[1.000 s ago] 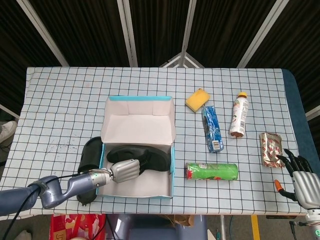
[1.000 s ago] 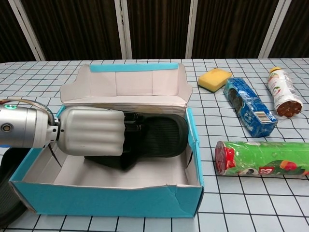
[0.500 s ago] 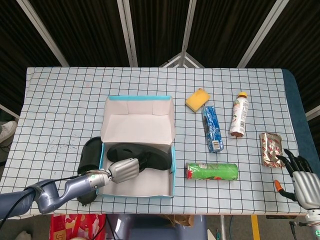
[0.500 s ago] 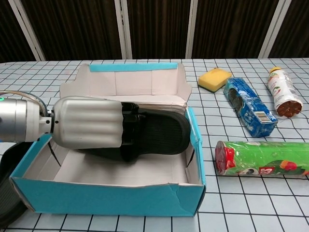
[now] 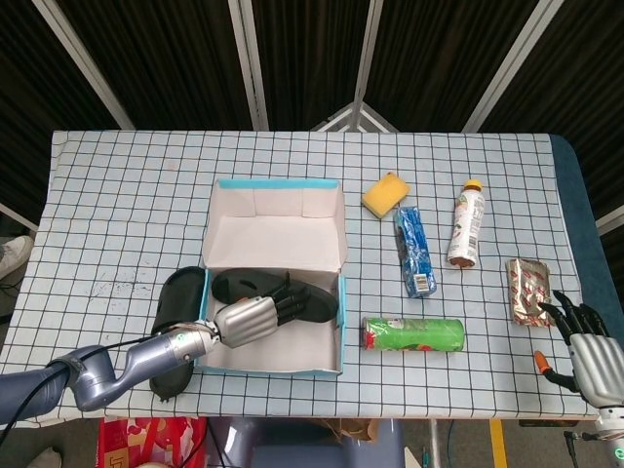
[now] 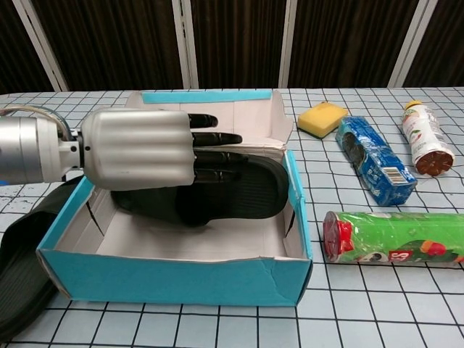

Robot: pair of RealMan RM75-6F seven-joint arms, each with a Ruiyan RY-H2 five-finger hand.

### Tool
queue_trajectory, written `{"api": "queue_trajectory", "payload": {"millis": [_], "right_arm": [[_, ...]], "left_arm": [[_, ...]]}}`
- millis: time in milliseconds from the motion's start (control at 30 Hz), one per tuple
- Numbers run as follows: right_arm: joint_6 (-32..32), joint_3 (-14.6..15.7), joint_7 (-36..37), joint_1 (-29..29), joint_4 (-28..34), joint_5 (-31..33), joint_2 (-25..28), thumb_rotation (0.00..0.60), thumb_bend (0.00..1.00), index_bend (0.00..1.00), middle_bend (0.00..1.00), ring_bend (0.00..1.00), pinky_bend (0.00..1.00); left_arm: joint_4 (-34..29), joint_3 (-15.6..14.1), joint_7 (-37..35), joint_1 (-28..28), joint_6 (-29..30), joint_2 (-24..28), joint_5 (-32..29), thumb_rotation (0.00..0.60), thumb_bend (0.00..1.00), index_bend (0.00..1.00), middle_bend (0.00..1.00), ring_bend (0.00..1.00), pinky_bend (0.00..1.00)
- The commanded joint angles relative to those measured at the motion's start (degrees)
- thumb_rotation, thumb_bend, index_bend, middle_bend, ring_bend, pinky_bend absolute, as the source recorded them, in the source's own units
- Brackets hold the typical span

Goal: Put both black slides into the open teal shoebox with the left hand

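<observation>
The open teal shoebox (image 5: 273, 182) sits left of the table's middle; its front wall (image 6: 181, 279) fills the lower chest view. One black slide (image 5: 317, 304) lies inside it on the floor of the box (image 6: 246, 192). My left hand (image 5: 249, 320) reaches in from the left, and its fingers are stretched out flat just over the slide (image 6: 141, 148), gripping nothing. The second black slide (image 5: 178, 302) lies on the table against the box's left wall (image 6: 22, 268). My right hand (image 5: 590, 341) rests at the table's front right corner with fingers apart, holding nothing.
Right of the box lie a green tube can (image 5: 413, 334), a blue packet (image 5: 413, 250), a yellow sponge (image 5: 384, 194), a bottle (image 5: 466, 224) and a foil snack pack (image 5: 527, 291). The box's lid flap (image 5: 275, 229) stands behind the slide.
My left hand's fingers have uncurled from the slide, which now lies on the box floor. The box has slid a little away from me and its lid flap tipped back.
</observation>
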State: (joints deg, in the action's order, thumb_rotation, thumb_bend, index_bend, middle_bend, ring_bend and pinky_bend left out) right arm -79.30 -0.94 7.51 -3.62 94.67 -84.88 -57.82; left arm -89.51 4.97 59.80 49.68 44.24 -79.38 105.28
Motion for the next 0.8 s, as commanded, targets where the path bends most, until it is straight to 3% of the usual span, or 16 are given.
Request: {"api": "queue_trajectory", "payload": {"millis": [33,267,400,567,667,800], "right_arm": [[0.0,0.0,0.1,0.0,0.0,0.1,0.0,0.600,0.39,0.17,0.05,0.13,0.07],[0.1,0.0,0.4,0.0,0.0,0.0,0.1,0.600,0.39,0.17,0.05,0.13,0.07],[-0.4,0.0,0.6,0.2,0.1,-0.1,0.3,0.600,0.39,0.17,0.05,0.13,0.07],[-0.9,0.1,0.7,0.4,0.1,-0.5,0.4,0.600,0.39,0.17,0.05,0.13,0.07],[-1.2,0.2,0.9,0.5,0.2,-0.8,0.5,0.600,0.39,0.17,0.05,0.13,0.07],[-1.1,0.3,0.8,0.5,0.3,-0.9,0.5,0.600,0.39,0.17,0.05,0.13,0.07]], "left_arm": [[-1.4,0.5,-0.2,0.2,0.7,0.5,-0.2,0.600,0.36,0.00,0.00,0.00,0.20],[-8.8,0.6,1.9,-1.0,3.2,6.3,0.4,0.600,0.36,0.07,0.09,0.00,0.25],[-15.9,0.6,1.0,-5.1,8.4,11.2,-1.5,0.600,0.36,0.07,0.16,0.01,0.25],[-28.0,-1.9,-8.0,-16.1,20.0,16.0,-11.3,0.600,0.33,0.08,0.18,0.02,0.25],[-31.2,-4.7,-18.8,-21.8,24.5,19.7,-16.6,0.600,0.31,0.07,0.17,0.02,0.25],[-30.3,-6.8,-33.5,-24.2,21.9,24.0,-24.3,0.600,0.29,0.07,0.16,0.02,0.25]]}}
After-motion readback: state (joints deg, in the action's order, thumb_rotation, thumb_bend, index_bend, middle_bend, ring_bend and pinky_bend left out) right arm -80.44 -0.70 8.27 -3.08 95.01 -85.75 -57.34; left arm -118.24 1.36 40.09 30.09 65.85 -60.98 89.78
